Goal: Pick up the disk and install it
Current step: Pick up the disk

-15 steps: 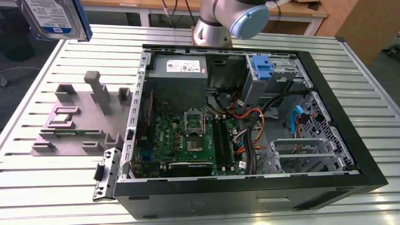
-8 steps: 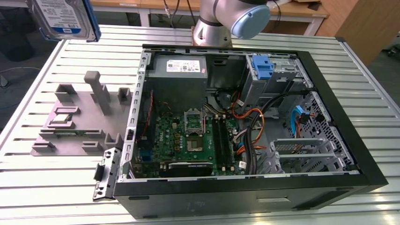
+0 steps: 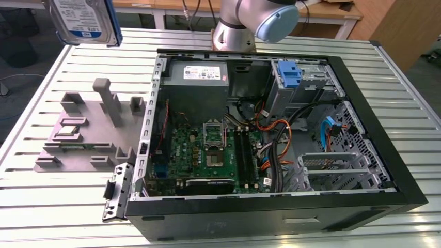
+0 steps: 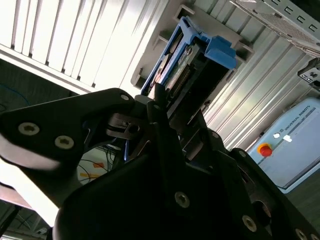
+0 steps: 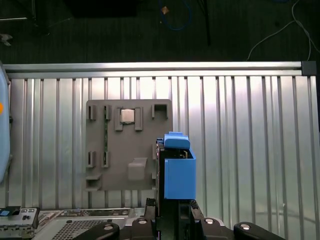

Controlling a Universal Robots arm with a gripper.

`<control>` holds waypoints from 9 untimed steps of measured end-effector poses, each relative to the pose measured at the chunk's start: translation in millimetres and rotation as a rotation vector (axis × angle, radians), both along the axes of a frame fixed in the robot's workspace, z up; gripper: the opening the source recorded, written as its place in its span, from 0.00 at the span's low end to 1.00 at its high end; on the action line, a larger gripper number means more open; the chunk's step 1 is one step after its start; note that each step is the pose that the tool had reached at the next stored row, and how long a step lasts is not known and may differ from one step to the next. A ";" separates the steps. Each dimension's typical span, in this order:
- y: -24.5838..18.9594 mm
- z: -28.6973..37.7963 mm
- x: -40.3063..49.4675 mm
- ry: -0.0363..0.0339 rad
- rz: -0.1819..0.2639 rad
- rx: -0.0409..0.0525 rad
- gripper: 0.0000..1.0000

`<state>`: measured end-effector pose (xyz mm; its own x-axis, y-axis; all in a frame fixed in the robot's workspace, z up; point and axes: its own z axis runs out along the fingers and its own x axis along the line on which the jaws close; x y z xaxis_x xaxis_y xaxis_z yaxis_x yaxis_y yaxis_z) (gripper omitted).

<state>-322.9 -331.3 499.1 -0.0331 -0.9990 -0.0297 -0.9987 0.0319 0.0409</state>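
Observation:
The disk (image 3: 84, 19), a silver drive with a blue-and-white label and blue carrier rails, hangs high above the table's far corner on the exterior view's left. In the first wrist view the disk (image 5: 177, 170) stands edge-on over the grey fixture plate (image 5: 127, 145), with my gripper (image 5: 172, 206) shut on its near end. The second wrist view shows the black fingers (image 4: 159, 116) clamped on the disk (image 4: 192, 57), whose blue carrier points away from the wrist.
An open computer case (image 3: 406, 170) lies on the slatted metal table (image 3: 55, 206), with the motherboard (image 3: 206, 155), a grey power-supply box (image 3: 196, 72) and a bare blue bracket (image 3: 289, 72) in the drive bay. The grey fixture plate (image 3: 82, 139) sits beside the case.

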 end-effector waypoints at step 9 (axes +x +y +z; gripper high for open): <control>0.0 -0.2 24.9 0.0001 0.000 0.0000 0.35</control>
